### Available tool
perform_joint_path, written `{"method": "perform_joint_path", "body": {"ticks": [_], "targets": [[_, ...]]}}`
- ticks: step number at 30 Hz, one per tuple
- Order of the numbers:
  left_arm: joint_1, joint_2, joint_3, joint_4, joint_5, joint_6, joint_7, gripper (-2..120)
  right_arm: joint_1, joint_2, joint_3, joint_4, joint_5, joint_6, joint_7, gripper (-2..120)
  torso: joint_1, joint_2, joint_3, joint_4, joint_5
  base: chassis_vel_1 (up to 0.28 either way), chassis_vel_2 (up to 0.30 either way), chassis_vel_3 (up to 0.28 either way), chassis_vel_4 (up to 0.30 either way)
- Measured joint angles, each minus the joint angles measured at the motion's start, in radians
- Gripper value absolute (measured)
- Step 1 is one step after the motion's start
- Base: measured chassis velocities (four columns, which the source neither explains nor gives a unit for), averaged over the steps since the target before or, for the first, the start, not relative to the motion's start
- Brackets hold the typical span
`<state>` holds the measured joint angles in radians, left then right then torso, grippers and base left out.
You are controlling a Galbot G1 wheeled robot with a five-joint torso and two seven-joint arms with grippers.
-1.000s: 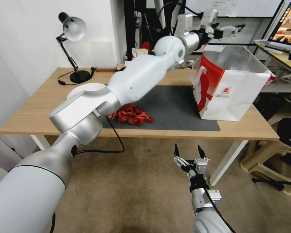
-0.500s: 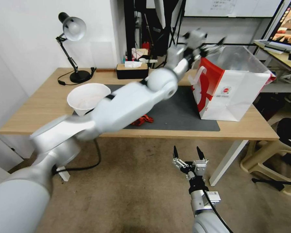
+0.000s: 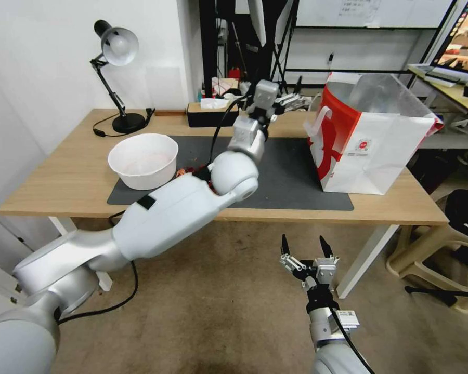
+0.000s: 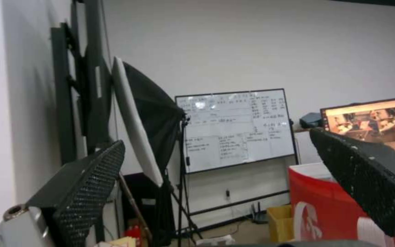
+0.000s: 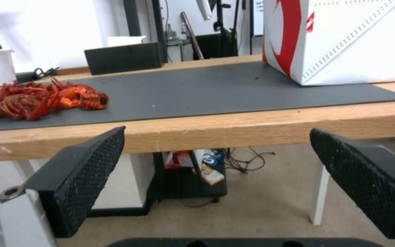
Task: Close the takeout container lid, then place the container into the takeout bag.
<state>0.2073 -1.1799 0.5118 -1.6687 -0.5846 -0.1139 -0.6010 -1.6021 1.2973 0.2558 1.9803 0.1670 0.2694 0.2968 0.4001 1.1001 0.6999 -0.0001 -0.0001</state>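
A pale wooden desk (image 3: 47, 182) stands against a white wall (image 3: 41, 67), with a dark grey mat (image 3: 291, 176) across its middle. A black desk lamp (image 3: 114, 78) sits at its far left corner. The floor is bare, brownish concrete. A whiteboard (image 4: 234, 130) stands behind.

Head view looks down over bench (image 3: 62, 171); right wrist view faces bench edge low, sharing takeout bag (image 5: 344, 37).

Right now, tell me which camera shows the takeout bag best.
The head view: the whole takeout bag stands open on the table's right end. The right wrist view gives its lower white and red side; the left wrist view catches a red corner.
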Motion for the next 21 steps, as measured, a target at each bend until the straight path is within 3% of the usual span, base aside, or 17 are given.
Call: {"method": "perform_joint_path", "body": {"ticks": [9, 19, 21], "targets": [[0.252, 0.154, -0.128, -0.183, 0.055, 0.007, 0.029, 100, -0.013, 0.002, 0.009, 0.009, -0.02, 0.014, 0.004, 100, 0.0, 0.0, 0.0, 0.0003, -0.0003, 0.0, 0.0, 0.0, 0.0], [0.503, 0.215, -0.308, -0.294, 0.146, 0.004, 0.084, 100, -0.014, 0.003, 0.015, 0.021, -0.054, 0.024, 0.017, 100, 0.0, 0.0, 0.0, -0.0001, 0.0001, 0.0, 0.0, 0.0, 0.0], [0.607, 0.225, -0.373, -0.326, 0.186, -0.001, 0.093, 100, -0.012, 0.003, 0.014, 0.024, -0.069, 0.026, 0.02, 100, 0.0, 0.0, 0.0, -0.0001, -0.0001, 0.0, 0.0, 0.0, 0.0]]}}
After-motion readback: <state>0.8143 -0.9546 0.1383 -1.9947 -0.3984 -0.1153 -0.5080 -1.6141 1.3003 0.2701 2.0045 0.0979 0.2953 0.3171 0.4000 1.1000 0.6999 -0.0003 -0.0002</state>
